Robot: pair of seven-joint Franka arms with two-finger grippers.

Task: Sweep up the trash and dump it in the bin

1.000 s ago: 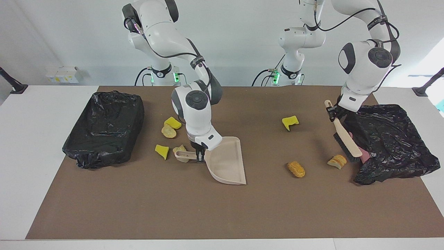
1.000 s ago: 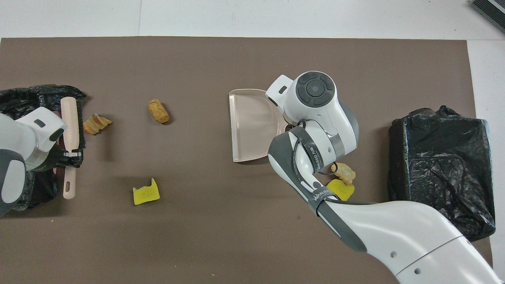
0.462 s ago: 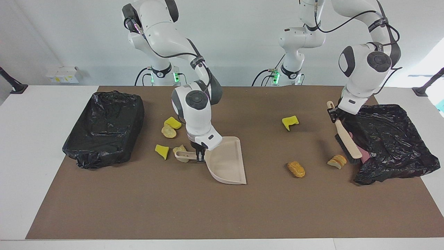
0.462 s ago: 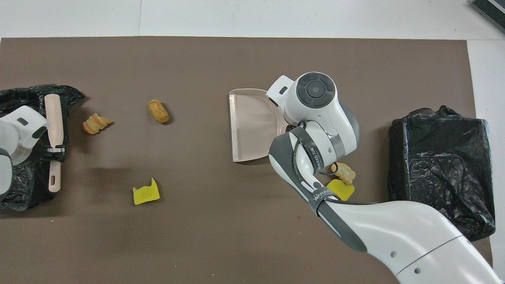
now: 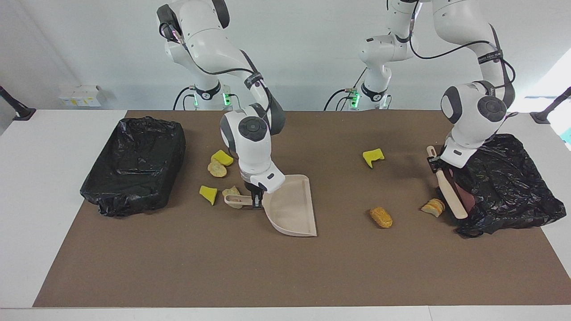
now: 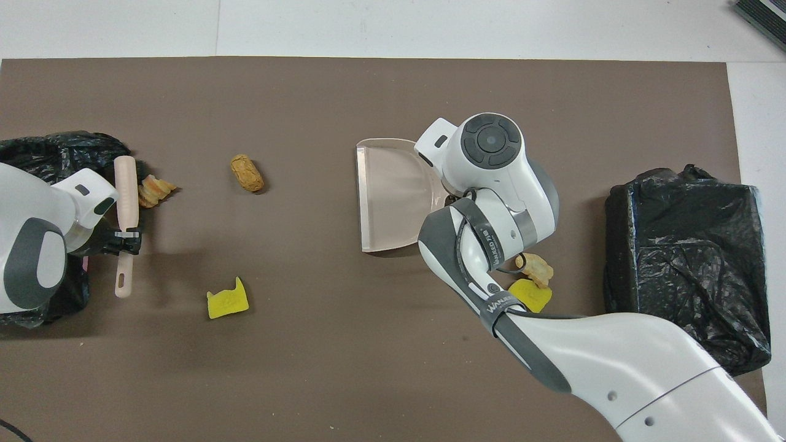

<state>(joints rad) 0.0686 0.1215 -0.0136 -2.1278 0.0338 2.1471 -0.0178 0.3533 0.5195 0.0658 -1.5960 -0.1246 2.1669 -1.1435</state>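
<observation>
My right gripper (image 5: 256,200) is shut on the handle of the beige dustpan (image 5: 292,207), which rests on the brown mat. My left gripper (image 5: 437,166) is shut on the handle of the beige brush (image 5: 448,191), whose head is low beside a bread-like lump (image 5: 433,207). An orange-brown lump (image 5: 381,217) and a yellow wedge (image 5: 373,156) lie between brush and dustpan. Two yellow wedges (image 5: 221,157) (image 5: 208,194) and two tan lumps (image 5: 217,168) (image 5: 232,192) lie by the dustpan handle, toward the right arm's end.
A bin lined with a black bag (image 5: 134,165) stands at the right arm's end of the mat. A crumpled black bag (image 5: 504,183) lies at the left arm's end, right beside the brush. The brown mat (image 5: 285,276) covers the white table.
My left arm has swung the brush toward the black bag and back, and has lowered it beside the bread-like lump. The right arm and dustpan have not moved.
</observation>
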